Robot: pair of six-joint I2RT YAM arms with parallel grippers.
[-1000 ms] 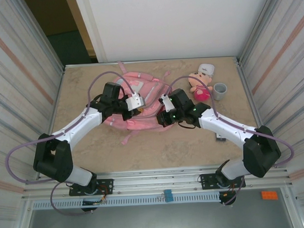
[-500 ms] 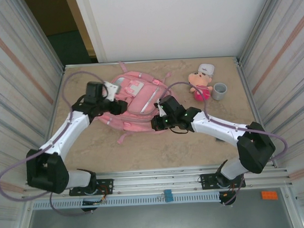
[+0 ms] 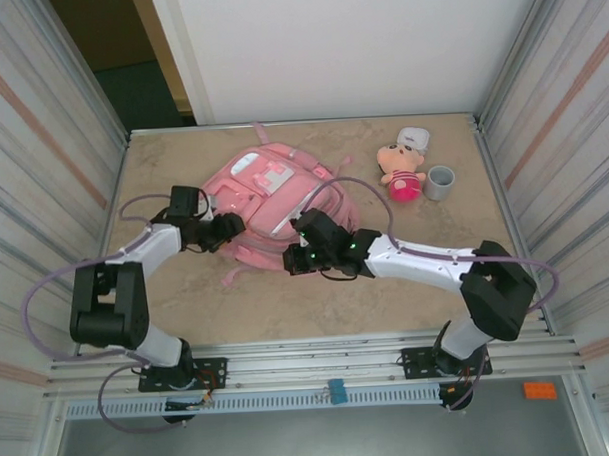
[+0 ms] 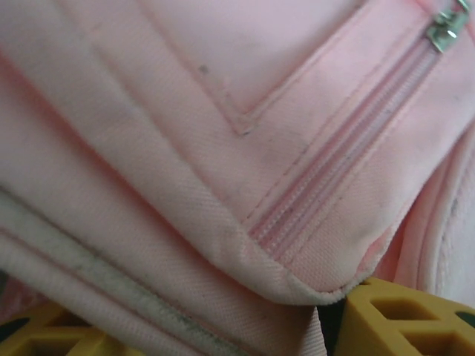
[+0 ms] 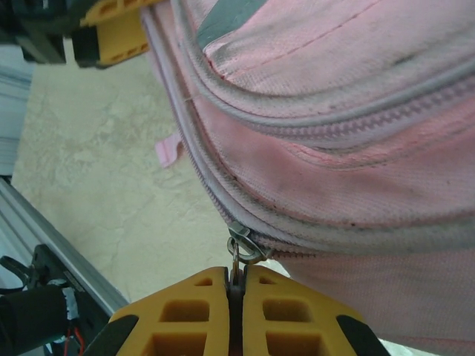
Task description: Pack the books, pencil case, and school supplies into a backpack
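Backpack (image 3: 271, 187): pink, lying flat on the beige surface (image 3: 387, 305), left of centre and toward the far side. I have one arm at its left edge and the other at its near edge.
Strap (image 3: 232, 278): a pink end trails from the near side of the bag onto the surface.
Left gripper (image 3: 230, 228): it sits low against the left edge of the bag. In the left wrist view its yellow fingers (image 4: 404, 319) stand well apart at the bottom of the picture. A corner of pink fabric hangs down between them, and a dark gap shows beside the right finger. I read it as open and holding nothing.
Pocket zip (image 4: 334, 178): closed along the part I can see, running diagonally across the pink panel, with its metal tab (image 4: 445, 21) at the top right.
Right gripper (image 5: 236, 285): the fingers are pressed together at the near edge of the bag. They pinch the zip pull (image 5: 243, 248), whose metal ring stands just above the fingertips on the lower zipper seam.
Zipper seams: two grey-edged lines curve across the fabric above that pull. I cannot tell whether they are done up.
Plush doll (image 3: 403, 171): pink, on the far right of the surface, well apart from the bag.
Cup (image 3: 440, 182): grey, upright, just to the right of the doll.
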